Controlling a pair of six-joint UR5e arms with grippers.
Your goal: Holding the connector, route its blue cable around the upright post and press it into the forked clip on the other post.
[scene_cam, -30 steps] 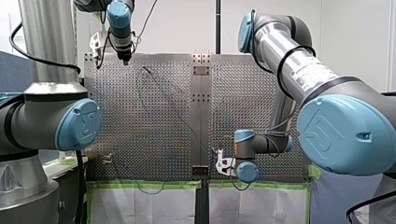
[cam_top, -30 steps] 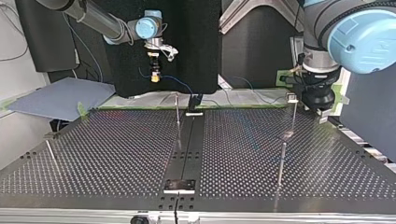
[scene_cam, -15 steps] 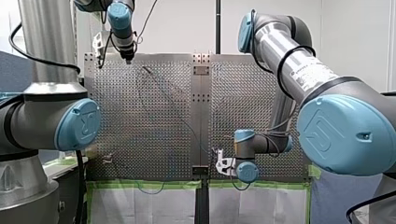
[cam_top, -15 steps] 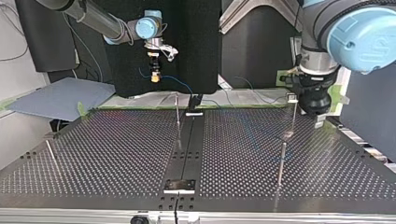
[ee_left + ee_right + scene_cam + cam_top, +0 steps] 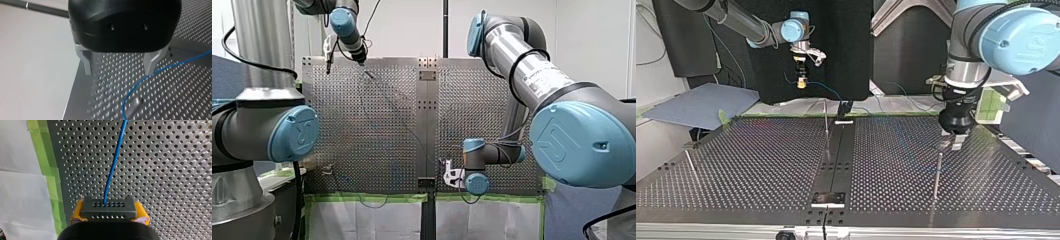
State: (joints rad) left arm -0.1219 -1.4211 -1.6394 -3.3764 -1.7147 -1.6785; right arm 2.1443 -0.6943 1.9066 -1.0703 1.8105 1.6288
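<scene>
Two grippers: one clenched, one spread; listed from front view's near edge outward.
Right gripper [image 5: 109, 214]: yellow pads [image 5: 78, 211] clamped on connector, above table's near edge, beside green tape [image 5: 50, 170].
Connector [image 5: 108, 210]: dark grey rectangular block w/ two rows of small holes on its face; sits level btwn the pads.
Blue cable [image 5: 113, 162]: thin, bright blue, single strand; exits a hole near mid upper row of connector, runs ahead over table w/ a slight bend.
Table [image 5: 761, 165]: perforated metal, dark centre strip.
Left gripper [image 5: 118, 65]: black body, metal fingers [image 5: 87, 62] apart, nothing btwn them; hangs over table at top view's right, well apart from connector.
Cable at left gripper: passes just beside one fingertip, then curves by a blurred grey piece [image 5: 132, 110] under the gripper; cannot tell what that piece is.
Upright post [image 5: 937, 172]: slim metal rod, near left gripper, on the top-view camera's side of it.
</scene>
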